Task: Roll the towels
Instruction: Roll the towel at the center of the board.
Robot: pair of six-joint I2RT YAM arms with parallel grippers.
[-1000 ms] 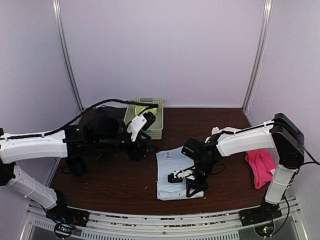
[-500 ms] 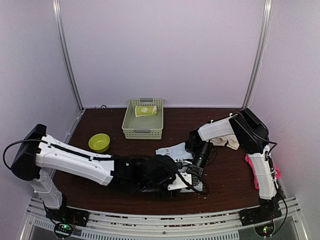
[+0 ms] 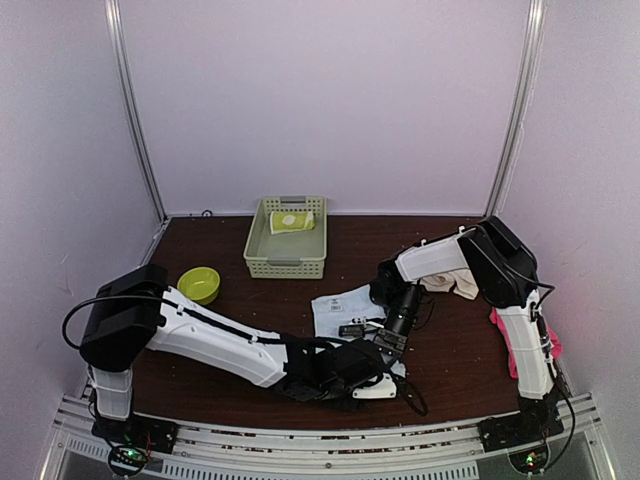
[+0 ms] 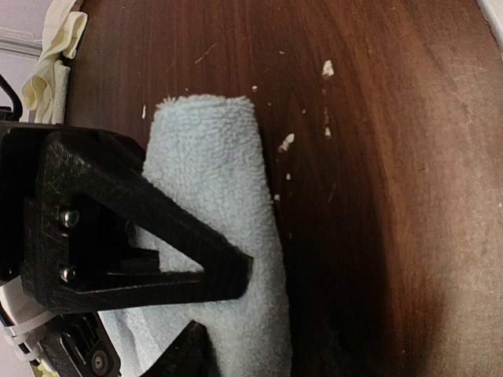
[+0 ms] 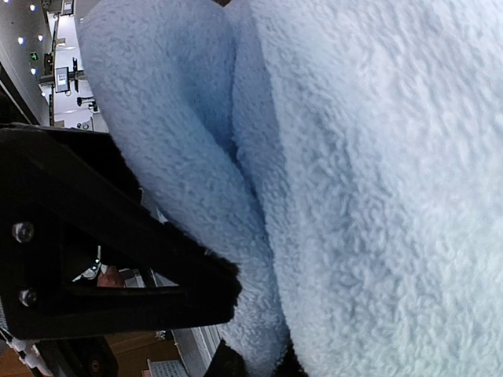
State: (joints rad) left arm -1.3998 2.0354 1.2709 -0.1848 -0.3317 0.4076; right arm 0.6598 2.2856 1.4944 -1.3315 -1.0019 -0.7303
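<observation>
The light blue towel lies at the table's middle, its white tag up and its near part folded over into a thick roll. My left gripper sits at the towel's near edge, and its black fingers are closing on the rolled fold. My right gripper is shut on a pinched fold of the same towel. The cream-white towel lies crumpled behind the right arm. The hot pink towel lies at the right edge. The lime-green towel lies in the basket.
A green plastic basket stands at the back centre. A lime-green bowl sits to its left. My left arm lies low across the table's near half. White lint specks dot the dark wood beside the roll.
My left arm has swung from the basket down to the towel's near edge and shifted right. My right gripper stayed at the towel. The towel's near part has gathered into a fold.
</observation>
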